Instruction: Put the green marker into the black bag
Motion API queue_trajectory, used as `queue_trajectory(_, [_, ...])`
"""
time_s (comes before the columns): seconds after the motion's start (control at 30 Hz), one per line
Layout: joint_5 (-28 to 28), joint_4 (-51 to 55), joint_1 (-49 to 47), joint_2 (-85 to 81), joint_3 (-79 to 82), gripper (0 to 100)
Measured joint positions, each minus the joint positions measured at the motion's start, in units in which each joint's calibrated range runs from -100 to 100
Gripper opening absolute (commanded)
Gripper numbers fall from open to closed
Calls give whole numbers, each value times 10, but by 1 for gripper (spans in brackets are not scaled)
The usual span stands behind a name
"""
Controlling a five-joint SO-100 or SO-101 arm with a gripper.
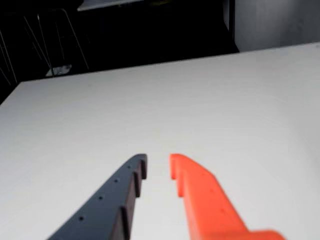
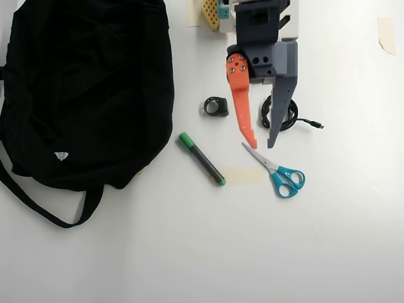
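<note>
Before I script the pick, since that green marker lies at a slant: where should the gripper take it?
Grip the green marker mid-barrel, coming straight down, jaws turned across its diagonal axis. It lies flat and clear of the black bag and scissors, so both long sides are free. The gripper is open.

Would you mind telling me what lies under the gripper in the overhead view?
Beneath the open gripper lies a coiled black cable, partly hidden by the grey jaw. The scissors' blade tips lie just beyond the jaws. Anything else underneath is covered.

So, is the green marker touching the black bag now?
Apart. The overhead view shows a strip of bare white table between the green marker and the edge of the black bag. The claw hangs open, away from both.
</note>
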Motion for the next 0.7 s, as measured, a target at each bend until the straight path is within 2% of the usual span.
queue_trajectory(0.23, [37, -87, 1, 43, 0, 7])
queue_trajectory(0.53, [40, -216, -1, 51, 93, 7])
queue_trajectory(0.7, [40, -233, 0, 53, 125, 7])
